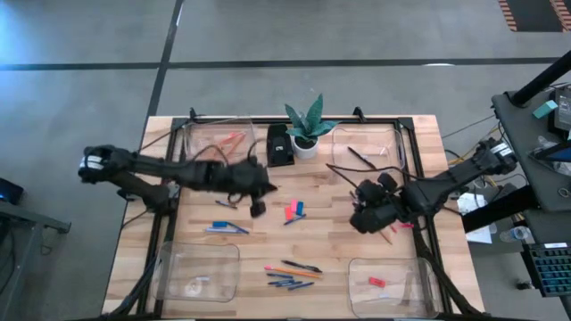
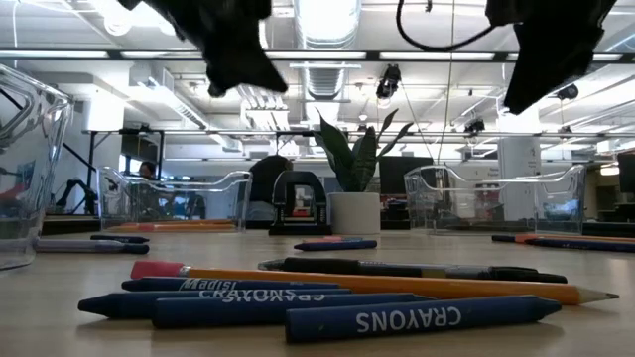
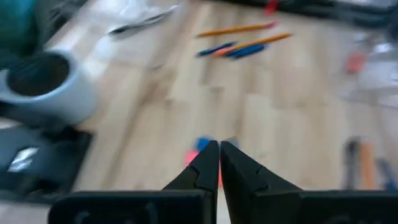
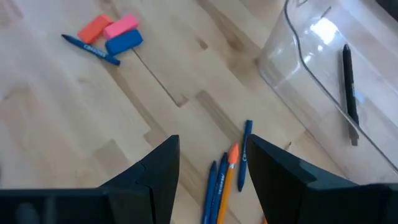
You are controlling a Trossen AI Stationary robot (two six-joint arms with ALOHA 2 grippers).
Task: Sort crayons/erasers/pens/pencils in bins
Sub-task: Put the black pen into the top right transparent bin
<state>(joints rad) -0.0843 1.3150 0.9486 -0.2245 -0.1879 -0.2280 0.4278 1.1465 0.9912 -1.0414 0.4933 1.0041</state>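
Three erasers [image 1: 293, 211], red, pink and blue, lie together mid-table with a blue crayon beside them [image 4: 90, 46]. My left gripper [image 1: 259, 207] hovers shut just left of them, and the wrist view shows them under its tips [image 3: 219, 152]. My right gripper [image 1: 364, 218] stands open above the table to their right. An orange pencil and blue crayons [image 4: 227, 171] lie on the wood below its fingers. More crayons, a pencil and a pen [image 1: 290, 275] lie near the front edge. The four clear bins stand at the table's corners.
The far left bin [image 1: 219, 143] holds orange pencils, the far right bin [image 1: 366, 152] a black pen [image 4: 348, 81], and the near right bin [image 1: 384, 281] a red eraser. A potted plant [image 1: 305, 134] and a black box [image 1: 280, 147] stand at the back. Pens [image 1: 227, 228] lie left of centre.
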